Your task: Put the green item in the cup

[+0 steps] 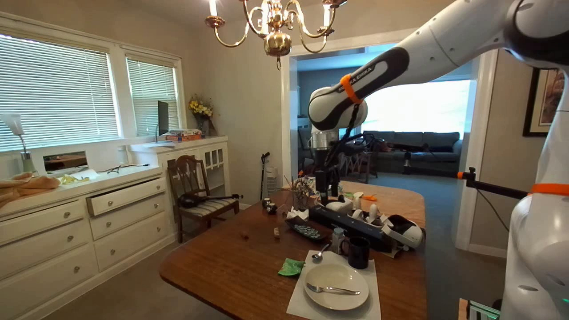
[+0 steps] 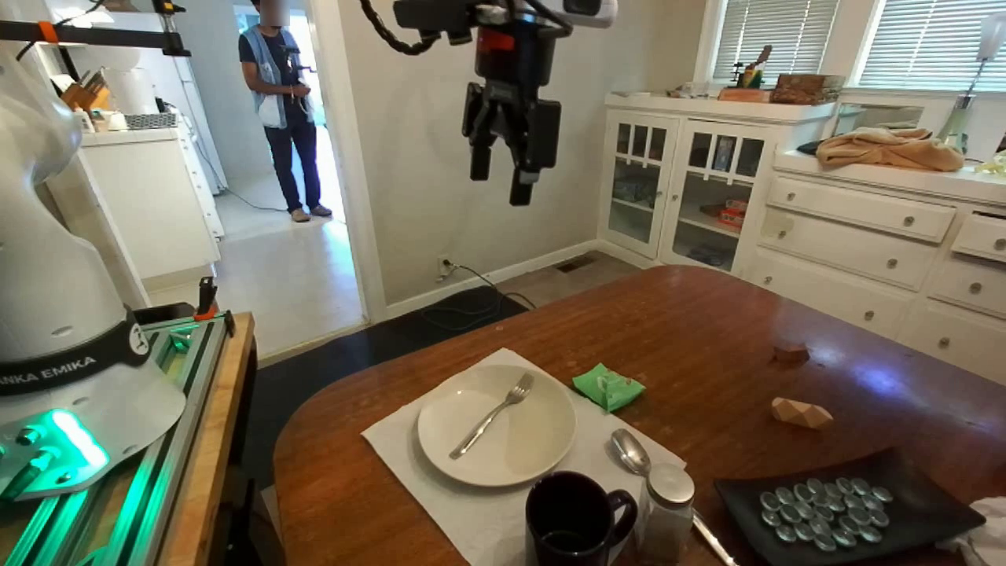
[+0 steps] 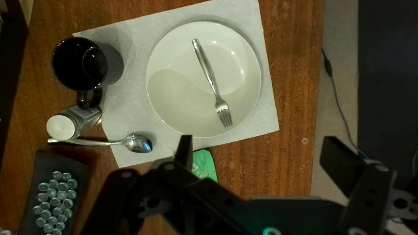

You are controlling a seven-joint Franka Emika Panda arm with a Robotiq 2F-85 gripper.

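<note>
The green item is a small crumpled light-green packet in both exterior views (image 1: 291, 267) (image 2: 607, 387). It lies on the table beside the paper mat. In the wrist view the green item (image 3: 205, 164) is partly hidden behind a finger. The cup is a dark mug (image 1: 358, 252) with a handle, upright at the mat's edge; it also shows in an exterior view (image 2: 570, 523) and in the wrist view (image 3: 112, 65). My gripper (image 3: 258, 148) is open, with nothing between its fingers. In an exterior view the gripper (image 2: 501, 181) hangs high above the table.
A white plate (image 2: 497, 424) with a fork stands on the mat (image 3: 130, 104). A spoon (image 3: 137, 143) and a glass shaker (image 2: 666, 503) are near the mug. A black tray (image 2: 747, 499) holds glass beads. Wood blocks (image 2: 800, 412) and a long dark box (image 1: 346, 222) are on the table.
</note>
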